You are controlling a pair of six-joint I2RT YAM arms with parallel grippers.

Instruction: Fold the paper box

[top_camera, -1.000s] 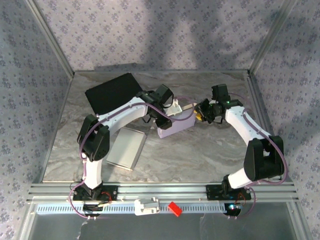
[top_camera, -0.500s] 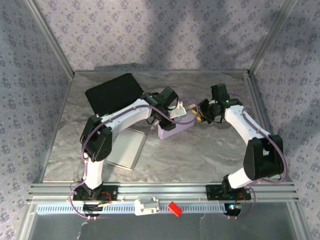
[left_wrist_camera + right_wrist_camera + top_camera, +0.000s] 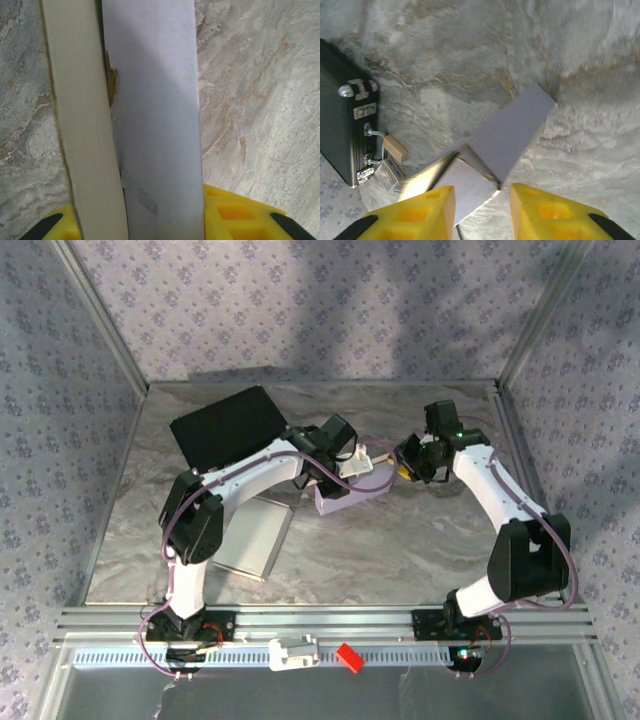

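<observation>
**Hold on the box passes from right pincer to left**

Over the last second your left arm has barely moved and stays over the end of the box [image 3: 352,490] nearest the case. The box sits on the counter [image 3: 400,540] to the right of the case, a little nearer to you than it. It has hardly changed from a second ago.

The left pincer [image 3: 140,215] has narrowed. In the left wrist view a tan cardboard wall and a lavender panel fill the whole gap between the yellow fingers [image 3: 235,215], so it reads as clamped on the box wall.

Meanwhile the right pincer [image 3: 482,200], on the side of the box away from the case, has widened and drawn back a touch. Its fingers stand apart. The corner of a lavender flap [image 3: 512,125] reaches into the gap, with clear space on one side, so it is not pinched.

You have likely just steadied the box with the left and freed the right to take a new flap. The fold is not finished, because panels still stick out loose. Watch that the left grip does not crease the wall while the right re-approaches.
</observation>
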